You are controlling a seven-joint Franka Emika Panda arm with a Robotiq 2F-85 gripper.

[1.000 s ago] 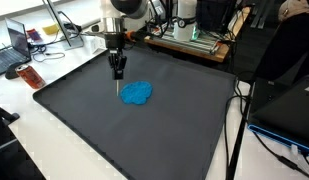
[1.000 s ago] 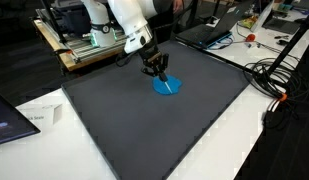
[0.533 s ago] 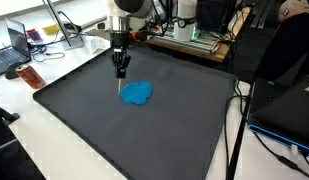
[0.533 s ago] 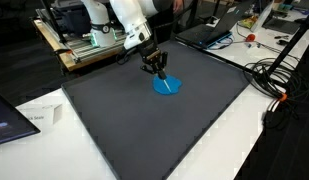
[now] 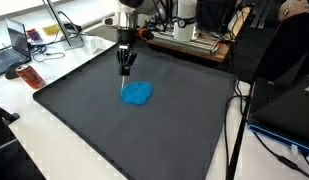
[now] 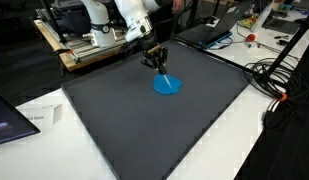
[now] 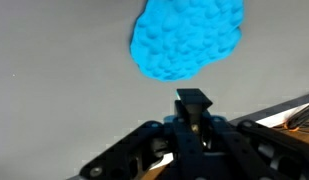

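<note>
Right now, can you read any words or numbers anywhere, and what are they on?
No text here can be read.
Laptop screen: too blurred to read.
Paper beside the black mat: marks too small to read.
Blue lump, the gripper and the thin stick it holds: no writing shows.

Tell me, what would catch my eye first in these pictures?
The bright blue lumpy blob stands out most, lying alone near the middle of a big dark grey mat. Just above its edge hangs the robot's black gripper, shut on what looks like a thin pale stick that slants down towards the blob.
</note>
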